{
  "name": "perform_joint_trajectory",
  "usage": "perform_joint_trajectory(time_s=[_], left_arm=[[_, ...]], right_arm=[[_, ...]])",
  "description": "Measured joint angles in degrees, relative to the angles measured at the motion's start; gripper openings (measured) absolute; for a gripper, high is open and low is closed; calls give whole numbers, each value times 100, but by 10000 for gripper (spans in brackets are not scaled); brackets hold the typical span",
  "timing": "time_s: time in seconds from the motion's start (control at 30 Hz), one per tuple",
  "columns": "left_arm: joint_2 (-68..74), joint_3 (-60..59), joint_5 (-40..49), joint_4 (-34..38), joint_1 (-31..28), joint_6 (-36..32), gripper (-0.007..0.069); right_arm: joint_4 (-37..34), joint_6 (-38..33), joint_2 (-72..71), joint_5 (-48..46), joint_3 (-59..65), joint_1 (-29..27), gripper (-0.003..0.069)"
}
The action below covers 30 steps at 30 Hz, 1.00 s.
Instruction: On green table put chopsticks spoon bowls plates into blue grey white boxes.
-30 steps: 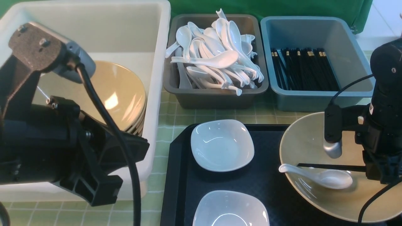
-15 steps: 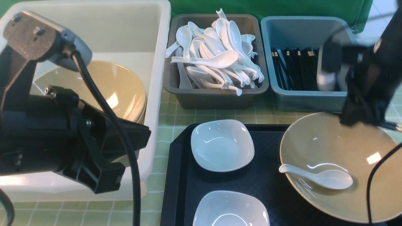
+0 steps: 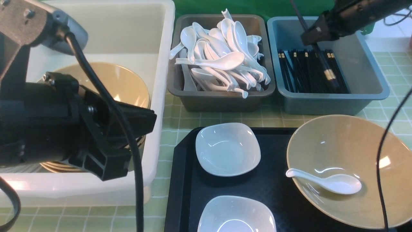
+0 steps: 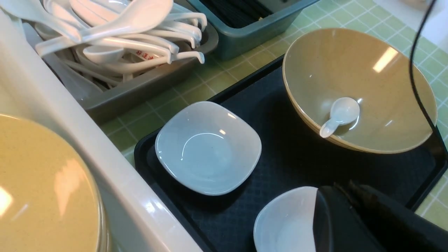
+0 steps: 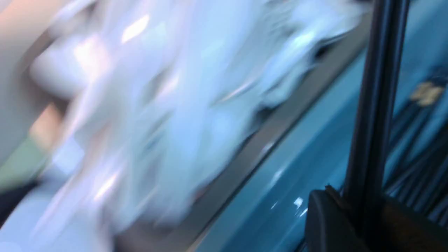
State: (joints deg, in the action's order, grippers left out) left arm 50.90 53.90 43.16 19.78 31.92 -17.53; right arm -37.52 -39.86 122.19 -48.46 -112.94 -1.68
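Over the green checked surface, the right end effector is clamped mid-length on thin black chopsticks above the blue plastic box; they look light, stiff, slick and likely to swivel.

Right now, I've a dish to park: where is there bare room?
Bare: white box behind its tan stack; black tray between the square dishes and the big bowl; blue box right of the chopsticks. Crowded: grey box, heaped with spoons.

Watching remotely, I find just one marking, a short run of small red characters printed on a white spoon in the grey box, too small for me to read, nothing else legible
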Motion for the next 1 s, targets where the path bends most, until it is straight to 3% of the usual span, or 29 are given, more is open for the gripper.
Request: perform_joint_trajectory(time_s=[0.2, 0.3, 0.37, 0.57, 0.6, 0.67, 0.73, 0.83, 0.87, 1.0], left_arm=[[0, 0, 102, 87, 0, 27, -1], [0, 0, 144, 103, 0, 38, -1], [0, 0, 152, 103, 0, 38, -1], [0, 0, 175, 103, 0, 38, -1], [0, 0, 195, 103, 0, 38, -1], [0, 0, 242, 103, 0, 38, -1], [0, 0, 358, 103, 0, 38, -1], [0, 0, 464, 103, 0, 38, -1], [0, 0, 523, 91, 0, 18, -1], [0, 0, 779, 35, 0, -163, -1]], right_arm=[[41, 1310, 596, 771, -20, -67, 128], [117, 1494, 682, 778, -15, -73, 144], [207, 1562, 674, 744, -15, -78, 178], [239, 1522, 218, 652, 398, -231, 391], [247, 1375, -83, 644, 581, -299, 448], [245, 1046, -403, 613, 858, -372, 494], [245, 155, -1021, 415, 1335, -447, 542], [189, -1128, -1668, -53, 1950, -449, 554], [162, -2023, -2064, -398, 2335, -392, 558], [158, -3906, -2742, -766, 3675, -144, 559]])
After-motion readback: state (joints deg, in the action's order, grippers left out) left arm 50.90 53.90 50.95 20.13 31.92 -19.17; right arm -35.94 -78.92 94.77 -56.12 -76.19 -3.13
